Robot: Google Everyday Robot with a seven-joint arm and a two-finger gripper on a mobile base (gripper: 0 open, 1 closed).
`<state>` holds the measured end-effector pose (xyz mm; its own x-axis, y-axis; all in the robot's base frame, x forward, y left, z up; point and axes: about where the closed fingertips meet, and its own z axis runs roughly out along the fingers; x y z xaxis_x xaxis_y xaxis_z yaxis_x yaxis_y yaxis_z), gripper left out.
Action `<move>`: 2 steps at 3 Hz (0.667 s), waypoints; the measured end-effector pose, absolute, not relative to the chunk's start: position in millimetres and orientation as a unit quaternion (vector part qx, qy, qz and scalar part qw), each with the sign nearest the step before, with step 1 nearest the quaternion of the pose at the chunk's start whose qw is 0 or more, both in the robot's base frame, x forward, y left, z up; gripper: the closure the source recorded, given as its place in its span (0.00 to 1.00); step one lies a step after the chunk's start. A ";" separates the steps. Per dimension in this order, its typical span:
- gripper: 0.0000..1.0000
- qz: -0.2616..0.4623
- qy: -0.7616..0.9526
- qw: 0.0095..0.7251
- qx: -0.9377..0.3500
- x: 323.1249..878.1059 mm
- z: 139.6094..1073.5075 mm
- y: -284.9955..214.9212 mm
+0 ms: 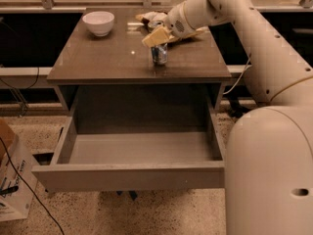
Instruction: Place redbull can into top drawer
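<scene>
The redbull can (159, 54) stands upright on the brown table top (107, 58), near its middle right. My gripper (156, 36), with pale yellow tips, is around the can's upper side. The arm reaches in from the upper right. The top drawer (132, 175) is pulled wide open below the table top. Its pale grey inside holds nothing that I can see.
A white bowl (99, 22) sits at the table's back left. A snack bag (145, 17) lies at the back, partly behind the gripper. A cardboard box (12, 180) and a cable are on the floor at the left. The robot's white body fills the right side.
</scene>
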<state>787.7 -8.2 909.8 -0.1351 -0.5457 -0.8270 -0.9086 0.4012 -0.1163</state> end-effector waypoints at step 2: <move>1.00 0.208 0.710 0.421 -0.525 724.0 932.8 -11.9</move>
<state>724.0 -11.9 932.8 -0.0945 -0.5689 -0.8169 -0.9203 0.3629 -0.1462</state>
